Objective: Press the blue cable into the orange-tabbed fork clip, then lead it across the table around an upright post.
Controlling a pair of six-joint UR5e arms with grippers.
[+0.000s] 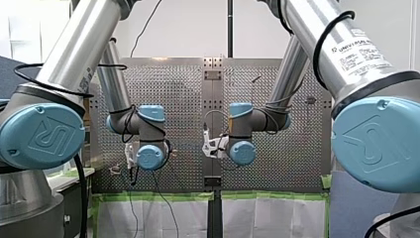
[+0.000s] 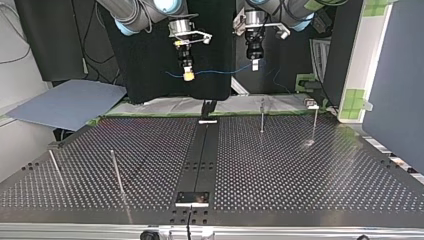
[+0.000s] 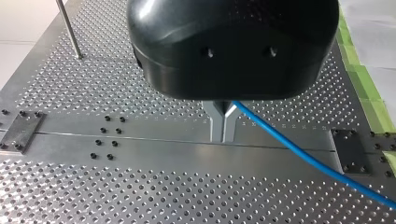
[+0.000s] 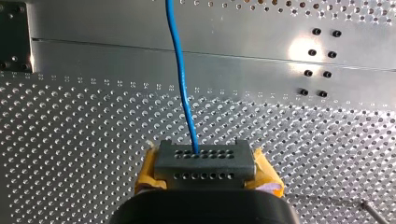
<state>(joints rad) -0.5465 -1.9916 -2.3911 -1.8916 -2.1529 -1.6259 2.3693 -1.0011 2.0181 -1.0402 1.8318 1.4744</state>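
While both arms hang above the perforated table (image 1: 183, 99) in the front view, I see green tape (image 1: 163, 196) along its near edge. In the top view, the blue cable (image 2: 220, 71) hangs in the air between my right gripper (image 2: 188, 76) and my left gripper (image 2: 254, 65). Thin posts (image 2: 262, 116) stand on the plate, and a blue-grey sheet (image 2: 65, 102) lies beside it. In the left wrist view, the metal fingers (image 3: 215, 122) are clenched on the cable above the smooth middle strip (image 3: 154, 149). In the right wrist view, the yellow pads (image 4: 149, 172) grasp it too.

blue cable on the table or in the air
In the air: blue cable spans from my left gripper to my right gripper, jaws shut on it, above the table.
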